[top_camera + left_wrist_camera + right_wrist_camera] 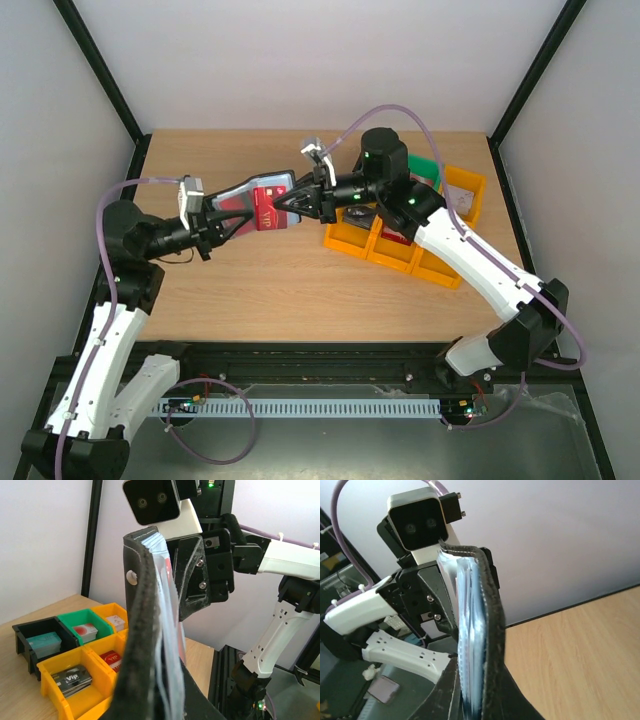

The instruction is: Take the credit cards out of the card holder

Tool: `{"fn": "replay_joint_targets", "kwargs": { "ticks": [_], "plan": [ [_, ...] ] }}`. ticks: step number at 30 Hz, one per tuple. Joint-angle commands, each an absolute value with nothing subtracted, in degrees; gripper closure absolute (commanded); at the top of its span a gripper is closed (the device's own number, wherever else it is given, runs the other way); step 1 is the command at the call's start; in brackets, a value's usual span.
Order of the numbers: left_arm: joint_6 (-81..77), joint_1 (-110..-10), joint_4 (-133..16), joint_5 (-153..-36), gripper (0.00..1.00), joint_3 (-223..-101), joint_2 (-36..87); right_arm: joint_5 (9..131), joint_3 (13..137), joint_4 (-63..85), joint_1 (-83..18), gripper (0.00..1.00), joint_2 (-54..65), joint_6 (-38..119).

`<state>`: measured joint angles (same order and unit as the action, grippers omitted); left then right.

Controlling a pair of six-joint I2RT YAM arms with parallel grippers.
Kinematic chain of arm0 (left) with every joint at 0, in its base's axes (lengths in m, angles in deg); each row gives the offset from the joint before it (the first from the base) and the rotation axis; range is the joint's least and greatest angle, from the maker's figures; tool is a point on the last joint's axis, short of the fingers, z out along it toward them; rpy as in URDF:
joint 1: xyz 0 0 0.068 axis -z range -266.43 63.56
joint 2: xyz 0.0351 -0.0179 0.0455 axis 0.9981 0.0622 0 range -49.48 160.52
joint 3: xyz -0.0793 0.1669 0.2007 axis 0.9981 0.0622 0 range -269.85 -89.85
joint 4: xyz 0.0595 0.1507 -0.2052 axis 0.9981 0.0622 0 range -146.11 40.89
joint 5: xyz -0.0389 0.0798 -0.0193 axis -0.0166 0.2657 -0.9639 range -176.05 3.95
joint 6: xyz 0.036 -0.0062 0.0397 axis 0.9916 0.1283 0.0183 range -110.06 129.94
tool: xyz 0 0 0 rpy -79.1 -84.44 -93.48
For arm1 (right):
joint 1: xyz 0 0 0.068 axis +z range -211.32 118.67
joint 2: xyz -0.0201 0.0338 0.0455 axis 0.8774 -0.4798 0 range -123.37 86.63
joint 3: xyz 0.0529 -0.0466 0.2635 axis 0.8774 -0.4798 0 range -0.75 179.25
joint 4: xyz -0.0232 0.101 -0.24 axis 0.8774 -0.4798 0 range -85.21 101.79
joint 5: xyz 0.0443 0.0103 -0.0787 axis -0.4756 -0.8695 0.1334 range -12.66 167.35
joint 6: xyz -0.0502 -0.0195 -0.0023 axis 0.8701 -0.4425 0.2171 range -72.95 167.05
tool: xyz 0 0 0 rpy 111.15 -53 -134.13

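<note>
Card holder [248, 188] hangs above mid-table, left gripper [238, 216] and right gripper [291, 204] both pinched on its ends; red card [268, 212] shows but none extracted yet.

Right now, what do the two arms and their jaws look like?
Both match: the left arm and right arm have white link shells, black joints and black jaws. A lilac cable loops along each. Each wrist carries a white, black-faced camera box. The right arm shows green lights.

overhead view from the near side, wrist views close, facing each other across the card holder [137, 630]
</note>
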<state>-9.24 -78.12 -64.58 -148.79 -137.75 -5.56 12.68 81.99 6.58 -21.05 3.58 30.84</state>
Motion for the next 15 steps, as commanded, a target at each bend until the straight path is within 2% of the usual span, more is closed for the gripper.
{"fn": "replay_joint_targets", "kwargs": {
  "ticks": [1,2,3,5,6,8,12,15],
  "plan": [
    [-9.24,-77.91,-67.52,-149.27,0.98,-137.71,-6.16,9.84,83.33,8.59,-20.64,0.98,4.91,31.01],
    [-9.18,-77.93,-66.44,-147.09,0.98,-137.67,-6.15,9.95,83.05,8.67,-20.68,0.98,5.19,30.82],
    [-8.84,-77.91,-64.49,-142.24,0.92,-137.74,-6.3,10.35,82.49,8.92,-20.68,0.98,5.57,30.43],
    [-8.3,-77.91,-61.01,-132.09,0.55,-137.55,-6.3,12.76,81.75,9.53,-20.67,0.98,6.12,29.16],
    [-8.11,-77.95,-59.56,-126.8,0.43,-137.43,-6.2,15.73,81.35,9.62,-20.64,0.98,6.35,28.55],
    [-6.68,-78.13,-56.51,-118.03,0.25,-137.51,-5.88,23.59,80.91,8.78,-20.63,0.98,6.6,26.65],
    [-3.58,-79.23,-53.78,-109.75,0.12,-138.64,-6.61,43.8,83.97,-1.74,-20.66,0.98,4.84,25.94],
    [-1.86,-79.75,-54.75,-110.18,0.1,-139.65,-7.71,55.74,87.17,-8.57,-19.64,0.98,2.83,23.65]
  ]
}}
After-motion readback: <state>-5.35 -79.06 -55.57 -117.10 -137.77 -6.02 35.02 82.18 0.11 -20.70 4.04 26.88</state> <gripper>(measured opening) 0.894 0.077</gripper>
